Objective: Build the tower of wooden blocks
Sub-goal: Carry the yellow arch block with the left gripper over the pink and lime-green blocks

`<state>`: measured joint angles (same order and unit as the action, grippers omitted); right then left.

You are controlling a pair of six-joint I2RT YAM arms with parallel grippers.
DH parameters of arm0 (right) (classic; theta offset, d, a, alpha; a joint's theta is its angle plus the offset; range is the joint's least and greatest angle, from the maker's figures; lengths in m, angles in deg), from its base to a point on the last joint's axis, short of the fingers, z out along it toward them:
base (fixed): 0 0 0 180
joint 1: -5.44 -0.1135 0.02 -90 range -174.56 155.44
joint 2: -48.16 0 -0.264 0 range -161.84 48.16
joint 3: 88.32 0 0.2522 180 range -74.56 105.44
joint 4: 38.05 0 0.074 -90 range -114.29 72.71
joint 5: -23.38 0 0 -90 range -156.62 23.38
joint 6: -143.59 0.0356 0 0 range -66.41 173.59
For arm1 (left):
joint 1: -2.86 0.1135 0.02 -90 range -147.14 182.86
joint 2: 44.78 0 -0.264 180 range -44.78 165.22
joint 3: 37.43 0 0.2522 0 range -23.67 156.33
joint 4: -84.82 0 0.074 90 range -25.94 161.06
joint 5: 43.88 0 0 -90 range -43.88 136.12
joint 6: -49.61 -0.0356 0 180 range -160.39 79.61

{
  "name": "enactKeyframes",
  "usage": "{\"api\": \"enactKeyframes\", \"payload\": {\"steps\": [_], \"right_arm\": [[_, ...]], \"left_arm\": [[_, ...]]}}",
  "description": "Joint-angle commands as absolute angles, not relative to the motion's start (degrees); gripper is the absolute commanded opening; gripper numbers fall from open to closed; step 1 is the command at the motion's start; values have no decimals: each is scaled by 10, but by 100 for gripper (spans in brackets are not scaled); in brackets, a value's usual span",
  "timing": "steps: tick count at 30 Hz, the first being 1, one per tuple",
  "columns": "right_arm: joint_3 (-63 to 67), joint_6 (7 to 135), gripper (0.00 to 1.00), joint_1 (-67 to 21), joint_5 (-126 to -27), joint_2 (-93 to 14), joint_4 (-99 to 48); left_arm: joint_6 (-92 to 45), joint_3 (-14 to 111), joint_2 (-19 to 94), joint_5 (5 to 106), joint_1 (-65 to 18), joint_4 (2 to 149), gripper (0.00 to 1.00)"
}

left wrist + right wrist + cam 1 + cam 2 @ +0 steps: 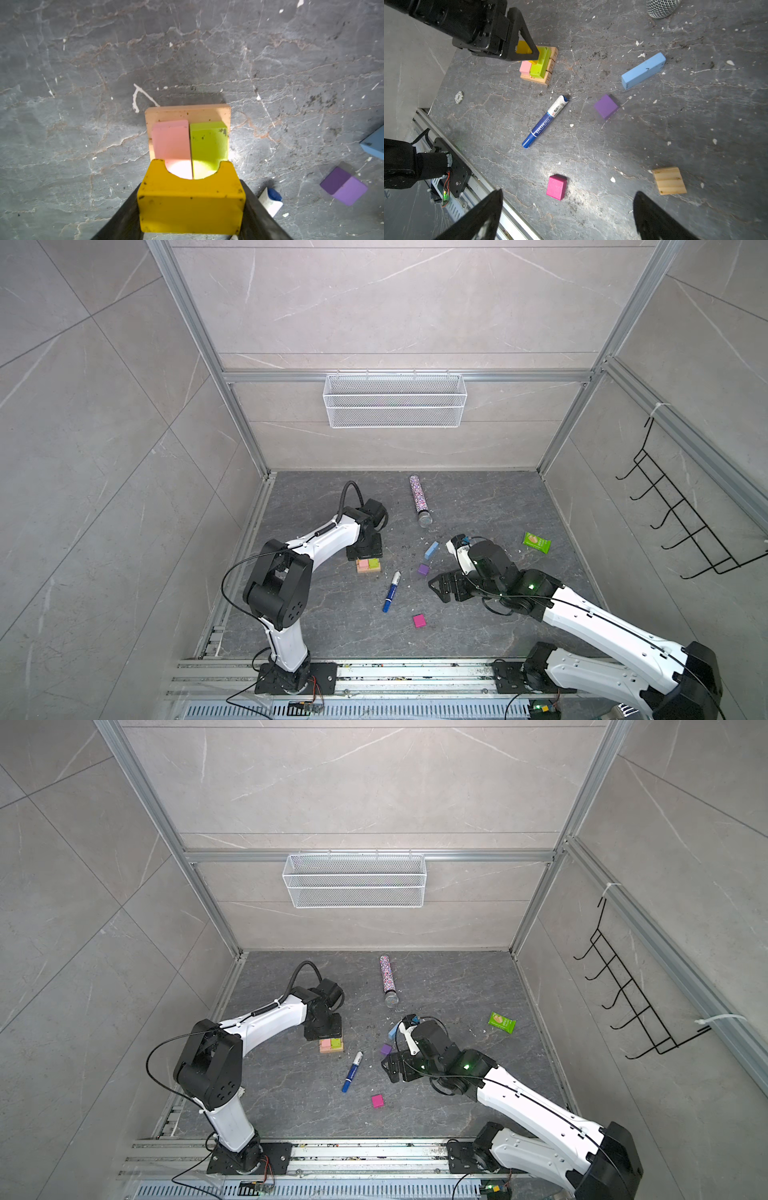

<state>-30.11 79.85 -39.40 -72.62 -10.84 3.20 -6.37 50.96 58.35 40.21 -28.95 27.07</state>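
Tower position: left half of the surface, at the left pincer. Both top views show only its pink and lime-green upper faces on a tan base; the pincer body hides what the pincer carries.

The left wrist view supplies this. The left pincer is closed on the yellow arch, one finger against each end face. The cut-out is turned toward the pink block and lime-green block, which lie side by side, touching, on the tan bars. Whether the arch touches them cannot be told.

The right wrist view alone shows the base as three tan bars laid side by side, with numbers printed on their ends. It also shows a white disc near the surface edge.

Right pincer: jaws wide apart, empty, raised above the surface. The magenta cube lies near it. The plain wooden block appears only in the right wrist view; in both top views the right arm covers it.

Loose pieces between the arms: purple cube and light-blue bar. The marker pen lies between the tower and the purple cube. The glittery tube lies farther back. The green packet shows only in the top views, well apart from the tower.
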Motion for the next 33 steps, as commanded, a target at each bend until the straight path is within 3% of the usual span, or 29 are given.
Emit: {"api": "enactKeyframes", "payload": {"steps": [1, 22, 33], "right_arm": [[-302, 788, 99, -400, -712, -113, 28], [-303, 790, 99, -404, -705, -117, 36], [-300, 790, 99, -406, -705, -119, 38]], "left_arm": [[-68, 528, 593, 402, -284, 273, 42], [-59, 522, 602, 396, -283, 275, 42], [-59, 522, 599, 401, -283, 276, 60]]}}
